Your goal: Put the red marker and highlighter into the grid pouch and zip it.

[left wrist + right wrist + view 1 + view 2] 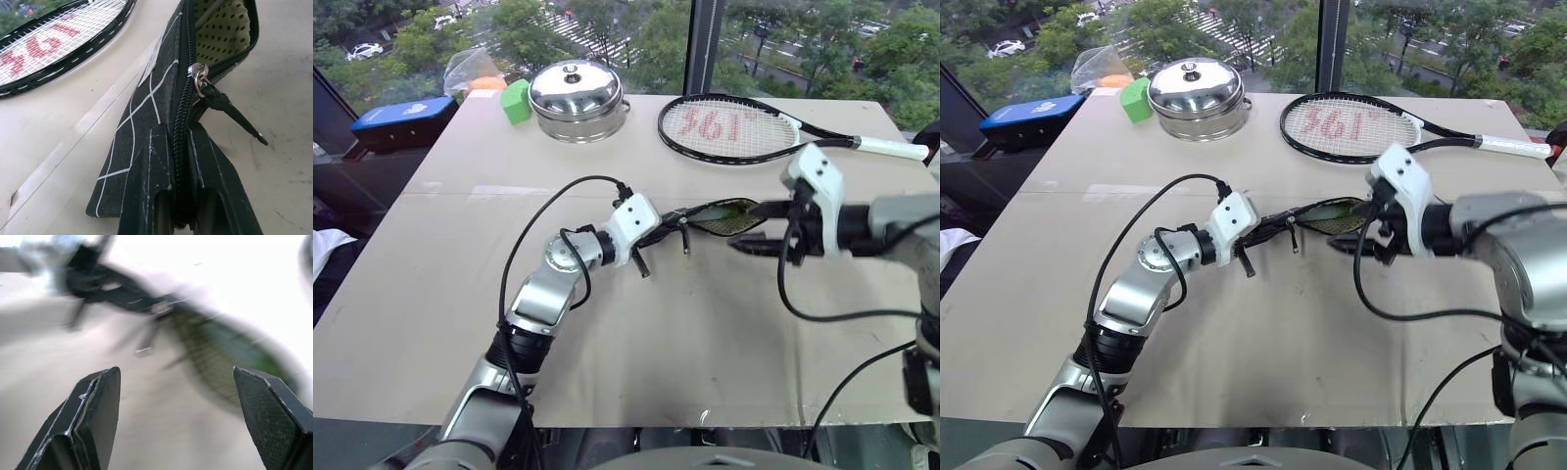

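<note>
Seen from the head camera's left eye, the left gripper (pixel 656 233) is clenched on the closed end of the grid pouch (pixel 715 217), holding it near the middle of the bench (pixel 636 352), while the right gripper (pixel 756 227) hovers at the pouch's open mouth with its jaws spread and nothing between them; a tennis racket (pixel 734 128) lies at 12 o'clock from the pouch and a steel pot (pixel 576 100) with a green block (pixel 516 100) beside it at 11 o'clock. The right eye repeats the scene, with a glimpse of green inside the open mouth that is likely the highlighter (pixel 1340 210); the red marker cannot be made out, so whether it is already inside is unclear. The left wrist view shows the jaws pinching the pouch's zippered edge, the zipper pull (pixel 199 80) only part of the way along the teeth and the spotted tan lining exposed beyond it. The right wrist view is smeared by motion: two fingers wide apart, the pouch mouth a dark and green blur ahead. The risk from here is that the pouch, pinched only at one end, twists or slips when the pull is tugged, or that an item jams the zipper at the mouth.
</note>
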Motion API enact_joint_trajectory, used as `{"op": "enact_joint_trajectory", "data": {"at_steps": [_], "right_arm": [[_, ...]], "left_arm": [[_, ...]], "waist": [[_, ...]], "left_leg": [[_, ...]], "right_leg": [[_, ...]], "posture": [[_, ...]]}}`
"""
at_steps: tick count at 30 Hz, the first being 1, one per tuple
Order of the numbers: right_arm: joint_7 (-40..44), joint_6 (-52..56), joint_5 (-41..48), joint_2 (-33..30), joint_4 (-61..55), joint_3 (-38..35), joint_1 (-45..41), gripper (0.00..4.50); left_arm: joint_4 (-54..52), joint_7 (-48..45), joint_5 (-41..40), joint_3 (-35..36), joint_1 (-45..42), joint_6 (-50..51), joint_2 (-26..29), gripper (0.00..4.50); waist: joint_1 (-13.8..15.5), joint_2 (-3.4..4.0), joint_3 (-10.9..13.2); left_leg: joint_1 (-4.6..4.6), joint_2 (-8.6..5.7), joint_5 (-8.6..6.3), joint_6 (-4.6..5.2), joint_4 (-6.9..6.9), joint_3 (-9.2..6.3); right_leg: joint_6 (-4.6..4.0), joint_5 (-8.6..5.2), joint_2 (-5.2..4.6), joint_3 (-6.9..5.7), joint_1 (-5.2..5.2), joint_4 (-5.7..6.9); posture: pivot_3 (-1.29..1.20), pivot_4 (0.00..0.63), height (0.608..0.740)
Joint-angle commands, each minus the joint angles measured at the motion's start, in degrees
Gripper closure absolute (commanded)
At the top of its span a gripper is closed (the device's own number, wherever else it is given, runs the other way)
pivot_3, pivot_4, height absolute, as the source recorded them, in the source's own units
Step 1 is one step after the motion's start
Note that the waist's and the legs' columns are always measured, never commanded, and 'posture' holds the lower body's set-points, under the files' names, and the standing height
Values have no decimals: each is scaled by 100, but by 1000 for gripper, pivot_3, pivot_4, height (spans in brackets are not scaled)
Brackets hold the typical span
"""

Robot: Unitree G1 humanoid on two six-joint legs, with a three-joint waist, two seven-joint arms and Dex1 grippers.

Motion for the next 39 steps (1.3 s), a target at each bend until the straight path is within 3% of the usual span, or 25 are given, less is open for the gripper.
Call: {"op": "enact_joint_trajectory", "data": {"at_steps": [1, 7, 13, 20, 21, 22, 28, 34, 39], "right_arm": [[-912, 174, 153, 952, -528, -180, 397, 837], [-2648, -153, -473, 2850, 39, 73, 538, 837], [-3206, -937, -493, 3506, 764, 260, 376, 837], [-3379, -1436, -337, 3713, 1330, 298, 155, 837], [-3405, -1500, -330, 3717, 1400, 298, 129, 1342], [-3434, -1553, -318, 3719, 1452, 296, 112, 1498], [-3540, -1671, -164, 3640, 1521, 294, 125, 4446], [-3710, -1563, -108, 3425, 1263, 141, 241, 4446], [-3939, -1086, -290, 2484, 665, -541, 718, 4446]], "left_arm": [[-12, -125, -182, 154, -199, -19, 60, 4500], [-45, -242, -299, 160, -239, 85, 144, 4500], [-294, -298, -384, 174, -119, 259, 265, 4500], [-519, -248, -438, 169, -64, 439, 297, 4500], [-530, -247, -438, 169, -61, 446, 301, 4500], [-549, -247, -439, 171, -51, 455, 307, 4500], [-626, -249, -444, 171, 5, 442, 363, 4500], [-562, -260, -416, 208, 6, 389, 430, 4500], [-372, -205, -328, 284, -55, 283, 491, 4500]], "waist": [[-10, 1, 0], [-8, 3, -1], [-13, 3, 0], [-42, 4, 0], [-46, 5, 0], [-46, 5, 0], [-87, 5, 0], [-121, 5, 1], [-88, 5, 1]], "left_leg": [[1, -2, 0, 0, 1, 1], [-1, -11, 4, -7, 2, 4], [-4, -17, 18, -30, 3, 7], [-2, -12, 19, -31, -4, 5], [-2, -12, 18, -31, -4, 6], [-2, -12, 18, -30, -4, 6], [-2, -11, 18, -30, -5, 4], [-2, -11, 17, -29, -5, 6], [-7, -11, 17, -29, -7, 5]], "right_leg": [[0, 0, 1, 2, 0, 1], [1, 0, 6, 6, -5, 5], [2, 0, 7, 7, -5, 1], [2, 0, 14, 6, -8, 2], [2, 0, 14, 6, -8, 2], [2, 0, 14, 6, -8, 2], [2, 0, 13, 6, -8, 2], [2, 0, 12, 7, -8, 2], [2, 0, 9, 5, -8, -2]], "posture": [[0, 150, 740], [0, 150, 740], [0, 150, 740], [0, 150, 740], [0, 150, 740], [0, 150, 740], [0, 150, 740], [0, 150, 740], [0, 150, 740]]}}
